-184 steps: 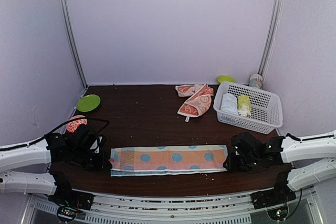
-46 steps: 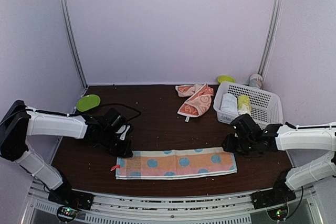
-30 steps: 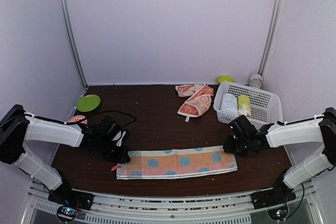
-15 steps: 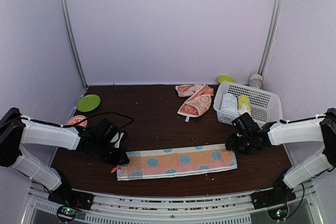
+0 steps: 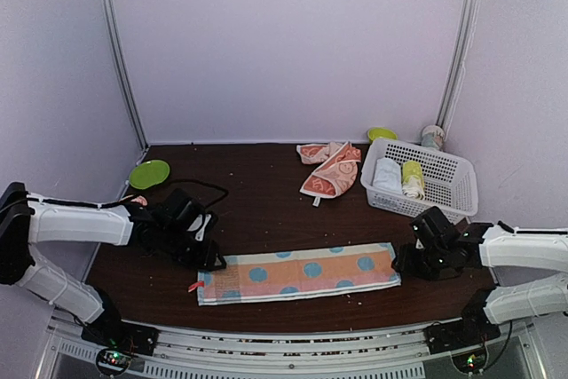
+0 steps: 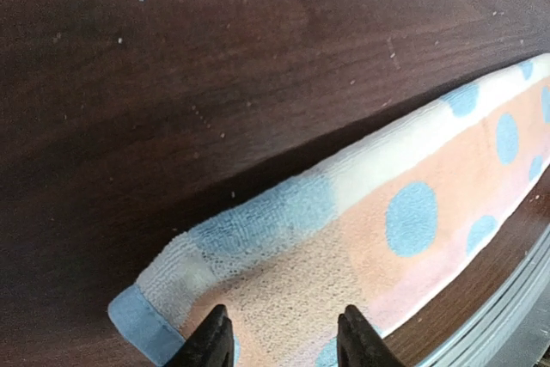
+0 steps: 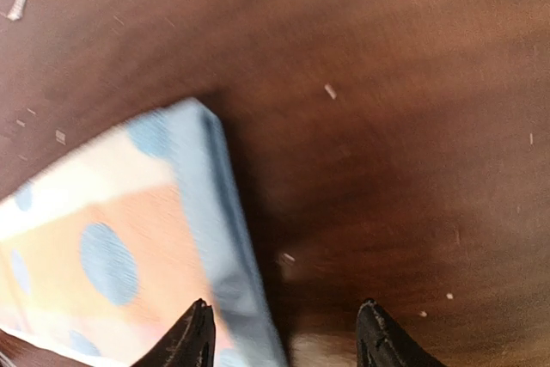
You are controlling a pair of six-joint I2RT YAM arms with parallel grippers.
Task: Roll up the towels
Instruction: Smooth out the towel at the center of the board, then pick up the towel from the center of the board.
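A long, narrow folded cloth towel, light blue at its edges with white and peach bands and blue dots (image 5: 302, 272), lies flat on the dark brown wooden surface (image 5: 266, 210) near the front edge. Its right end sits slightly farther back than its left. A small red tag (image 5: 193, 286) pokes out at its left end.

The left pincer (image 5: 210, 261) is low over the left end of this dotted towel (image 6: 387, 212). In the left wrist view its two black fingertips (image 6: 215, 337) stand moderately apart above the peach terry, with only flat cloth showing between them, so nothing is gripped. Whether the tips touch the cloth cannot be told.

The right pincer (image 5: 408, 264) sits just beside the strip's right end. In the right wrist view it (image 7: 284, 337) is spread wide and empty: one finger is over the blue hem of the towel (image 7: 129, 238), the other over bare wood.

The second towel, orange cloth with cream patterns (image 5: 330, 169), lies crumpled at the far middle of the surface, well apart from both arms.

To its right stands a white plastic lattice basket (image 5: 435, 206). It holds a plain white cloth roll (image 5: 387, 175) and a yellow-green cloth roll (image 5: 413, 178), side by side.

A round green plate (image 5: 149, 173) rests at the far left.
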